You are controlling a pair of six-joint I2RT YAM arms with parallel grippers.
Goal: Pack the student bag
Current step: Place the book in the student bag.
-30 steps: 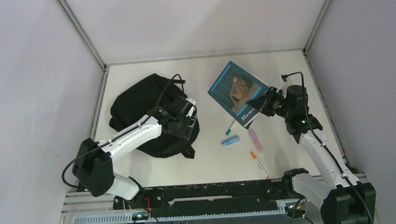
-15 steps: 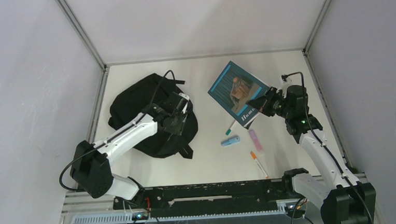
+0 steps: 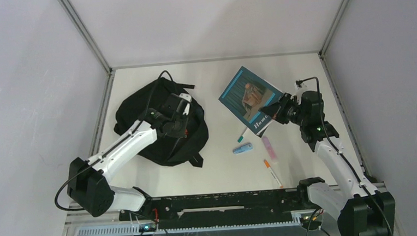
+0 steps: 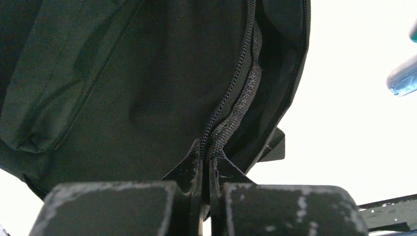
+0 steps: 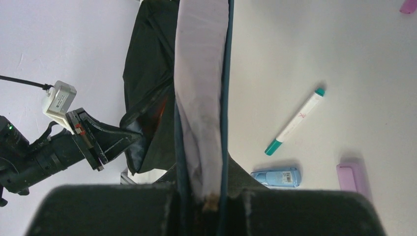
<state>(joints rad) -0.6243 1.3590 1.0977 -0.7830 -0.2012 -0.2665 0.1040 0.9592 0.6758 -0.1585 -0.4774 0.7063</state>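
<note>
Top external view: seemingly something orange packed already, left jaws pinching the bag by its zip, right jaws clamping the book.

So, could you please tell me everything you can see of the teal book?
The teal softcover book bears a brownish picture and white title lettering on its cover. Edge-on in the right wrist view, white pages sit between thin teal covers. It is closed; the right hand is shut on its near end, holding it askew, right of the black fabric backpack.
</note>
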